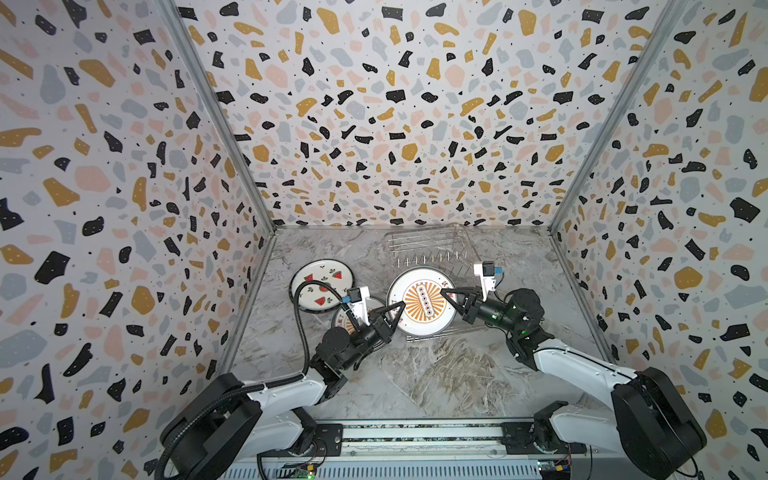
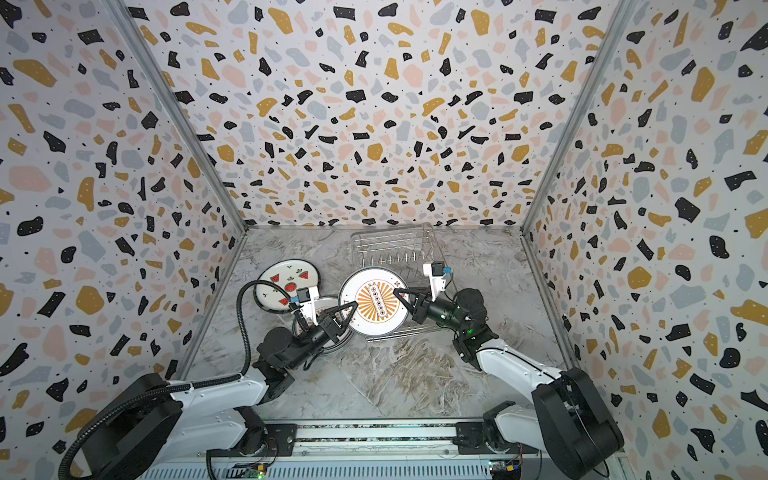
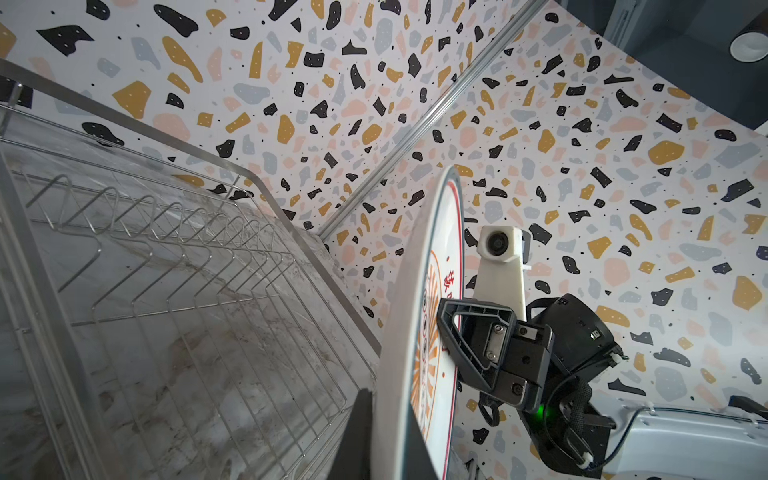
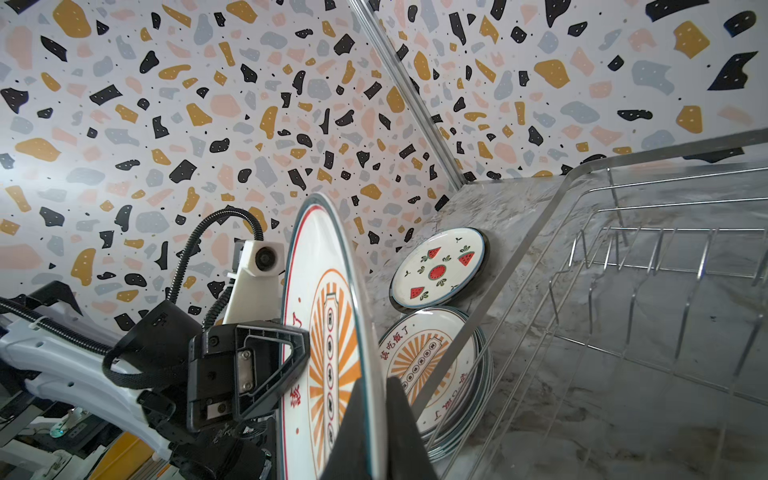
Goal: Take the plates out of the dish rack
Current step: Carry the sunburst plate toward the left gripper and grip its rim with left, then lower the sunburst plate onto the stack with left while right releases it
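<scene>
Handing off the sunburst plate (image 1: 422,301) mid-air: left pincer (image 1: 401,308) and right pincer (image 1: 444,294) both clamp its rim, so next I'd release right, then stack it.

Sunburst plate (image 3: 399,332) on edge, clamped from two sides
You see it edge-on next to the dish rack (image 3: 166,249) and its wire prongs; the right gripper (image 3: 448,328) is closed on its rim, and your left gripper (image 3: 370,415) pinches the opposite edge
</scene>
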Controlling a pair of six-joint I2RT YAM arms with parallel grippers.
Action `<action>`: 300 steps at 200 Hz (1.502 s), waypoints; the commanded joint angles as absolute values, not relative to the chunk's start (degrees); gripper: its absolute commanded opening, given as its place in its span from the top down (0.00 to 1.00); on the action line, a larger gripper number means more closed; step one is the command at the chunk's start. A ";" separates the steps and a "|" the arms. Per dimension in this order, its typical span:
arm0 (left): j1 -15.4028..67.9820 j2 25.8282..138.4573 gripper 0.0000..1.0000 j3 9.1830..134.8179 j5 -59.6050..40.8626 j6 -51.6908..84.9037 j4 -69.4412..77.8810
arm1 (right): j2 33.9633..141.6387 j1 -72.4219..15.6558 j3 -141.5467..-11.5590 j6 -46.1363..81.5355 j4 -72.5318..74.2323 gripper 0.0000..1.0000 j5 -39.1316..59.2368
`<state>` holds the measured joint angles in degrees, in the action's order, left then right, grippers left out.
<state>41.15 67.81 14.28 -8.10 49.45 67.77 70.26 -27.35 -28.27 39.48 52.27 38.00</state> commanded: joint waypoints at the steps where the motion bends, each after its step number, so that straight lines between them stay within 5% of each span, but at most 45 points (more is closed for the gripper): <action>1: 41.92 67.59 1.00 14.85 -9.43 48.59 71.58 | 70.56 -28.36 -30.29 36.79 50.07 0.92 37.71; 114: 41.77 59.85 1.00 13.56 -1.32 49.41 64.34 | 68.27 -28.82 -30.37 30.74 38.58 0.47 22.44; 163: 39.64 56.88 1.00 12.42 1.98 50.22 61.59 | 62.30 -29.47 -29.28 28.47 34.69 0.20 18.04; 180: 37.90 56.19 1.00 11.46 1.58 52.34 62.22 | 59.57 -30.64 -28.50 26.58 33.87 0.00 15.82; 300: 24.69 45.70 1.00 3.24 -1.34 60.37 57.00 | 57.55 -45.95 -30.57 13.76 32.90 0.01 7.65</action>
<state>26.30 48.66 4.54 -0.08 57.93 55.07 56.38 -43.27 -28.23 17.17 32.14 8.08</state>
